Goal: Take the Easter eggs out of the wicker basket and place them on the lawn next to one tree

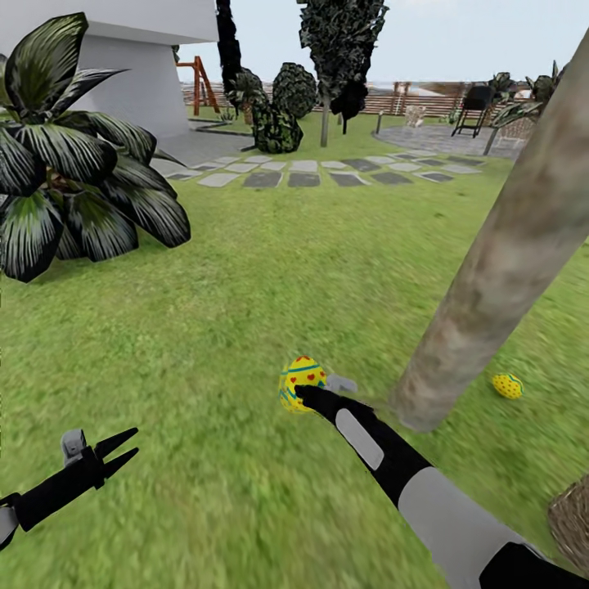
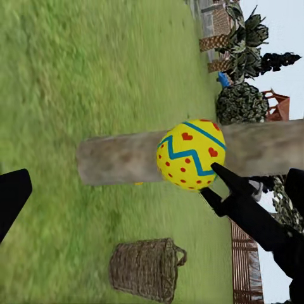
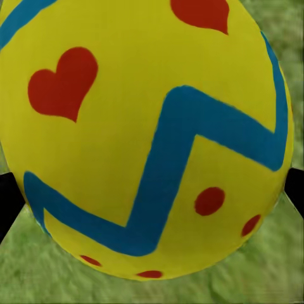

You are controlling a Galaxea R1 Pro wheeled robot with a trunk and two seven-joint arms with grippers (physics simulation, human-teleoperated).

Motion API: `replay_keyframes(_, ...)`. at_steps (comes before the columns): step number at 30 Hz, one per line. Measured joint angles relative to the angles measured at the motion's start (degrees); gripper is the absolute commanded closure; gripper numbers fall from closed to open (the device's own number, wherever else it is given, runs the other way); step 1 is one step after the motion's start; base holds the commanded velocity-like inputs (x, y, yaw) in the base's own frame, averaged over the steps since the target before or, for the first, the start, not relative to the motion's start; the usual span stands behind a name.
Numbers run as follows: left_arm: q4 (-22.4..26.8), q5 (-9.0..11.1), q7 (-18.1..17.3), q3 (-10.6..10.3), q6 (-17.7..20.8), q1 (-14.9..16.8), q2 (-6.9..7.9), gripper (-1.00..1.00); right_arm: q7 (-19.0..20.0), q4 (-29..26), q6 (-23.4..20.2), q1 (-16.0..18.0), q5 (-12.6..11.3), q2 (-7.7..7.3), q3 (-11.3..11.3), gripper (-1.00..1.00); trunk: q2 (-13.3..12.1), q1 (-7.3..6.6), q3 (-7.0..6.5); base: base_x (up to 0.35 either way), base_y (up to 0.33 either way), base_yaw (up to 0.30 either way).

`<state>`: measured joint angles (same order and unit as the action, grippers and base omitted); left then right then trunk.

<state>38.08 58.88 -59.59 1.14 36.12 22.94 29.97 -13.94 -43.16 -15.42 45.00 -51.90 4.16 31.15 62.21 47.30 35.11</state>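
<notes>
Garden scene centred on the tree [image 1: 499,270], whose bare trunk leans across the lawn [image 1: 245,311]. The right gripper [image 1: 307,394], at the end of an arm stretched forward and slightly inward from the robot's right side, holds one Easter egg [image 1: 301,382] well above the grass, near the trunk on the side toward the palm [image 1: 74,155]. In the right wrist view the egg [image 3: 145,136] sits between the dark jaws at either edge, so the jaws are closed on it across its middle. A second egg [image 1: 507,385] lies on the grass just beside the trunk's base, on the opposite side. The wicker basket [image 1: 573,523] stands near the trunk, closer to the robot; from the left wrist view, its interior [image 2: 145,269] cannot be made out, so the third egg's whereabouts are uncertain. The held egg appears rigid, smooth and light; being rounded, it would likely slip if pinched off-centre and roll once released, so a hold across its widest band and a low release seem advisable. The left gripper [image 1: 123,451] hangs low, well apart from the trunk, jaws parted and holding nothing.
</notes>
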Motion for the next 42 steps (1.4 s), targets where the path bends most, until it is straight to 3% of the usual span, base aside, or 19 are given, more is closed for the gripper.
replay_keyframes(2,0.02,0.00,-0.07,0.00,0.00,0.00,0.00,-1.00,-5.94,0.00,1.56,0.00,-0.02,1.90,0.12,1.00,0.00,0.00,0.18,0.138,0.171,0.003)
replay_keyframes(3,0.05,0.00,-0.08,0.00,0.00,0.00,0.00,-1.00,-6.40,0.00,1.66,0.00,0.00,2.07,0.17,1.00,0.00,0.00,0.27,0.166,0.187,0.001)
replay_keyframes(19,0.07,0.00,0.00,0.00,0.00,0.00,0.00,-1.00,-6.76,-0.08,3.41,0.00,0.01,2.17,0.22,1.00,0.00,0.00,0.54,0.247,0.183,-0.143)
replay_keyframes(42,0.07,0.00,0.18,0.00,-0.09,0.00,-0.01,-1.00,-6.68,-0.08,3.57,0.00,0.01,2.17,0.24,1.00,0.00,0.00,2.19,0.280,0.094,0.053)
